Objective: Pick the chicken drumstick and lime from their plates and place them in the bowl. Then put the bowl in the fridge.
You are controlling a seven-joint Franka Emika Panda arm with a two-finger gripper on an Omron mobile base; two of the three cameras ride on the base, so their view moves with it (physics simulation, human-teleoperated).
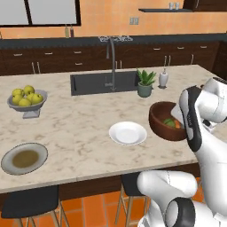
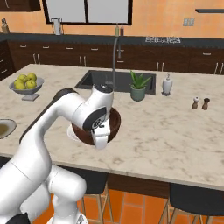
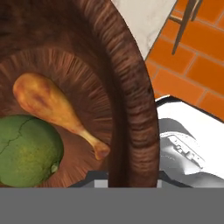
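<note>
Above the near edge of the marble surface (image 1: 88, 124), at about three o'clock from the white plate (image 1: 127, 133), the reddish-brown bowl (image 1: 165, 120) hangs tilted, its wooden grain showing. Inside lie the orange-brown chicken drumstick (image 3: 57, 111) and, touching it at its seven o'clock in the hand view, the dark green lime (image 3: 27, 151). The claw (image 3: 127, 181) is clenched on the bowl's rim, jaws held well apart by it. Far off at nine o'clock sits the grey plate (image 1: 24, 158).
</note>
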